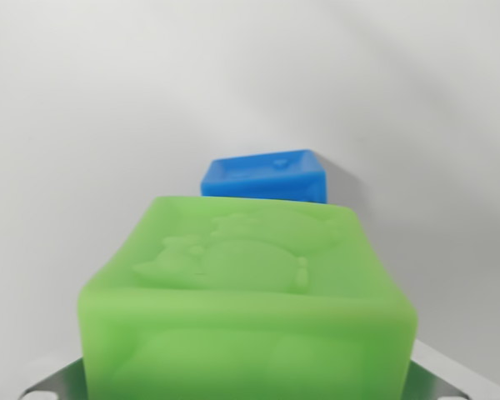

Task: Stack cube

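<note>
Green cube (250, 300) fills the near view, apparently clamped in the end effector (250, 385), though only metal bits show; blue cube (267, 177) sits beyond on the white tabletop (83, 133); I'd centre over blue, square the edges, then lower gently.

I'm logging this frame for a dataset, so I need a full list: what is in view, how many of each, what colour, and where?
green cube: one, translucent green with an embossed animal figure on its top face, filling the lower middle of the wrist view, closest to the camera.
blue cube: one, blue, behind the green cube just above its top edge, partly hidden by it; also has a raised design on top.
surface: one, plain white, all around both cubes.
claw: grey metal parts show at the bottom corners, on each side of the green cube; fingertips hidden, so open or shut cannot be told.
</note>
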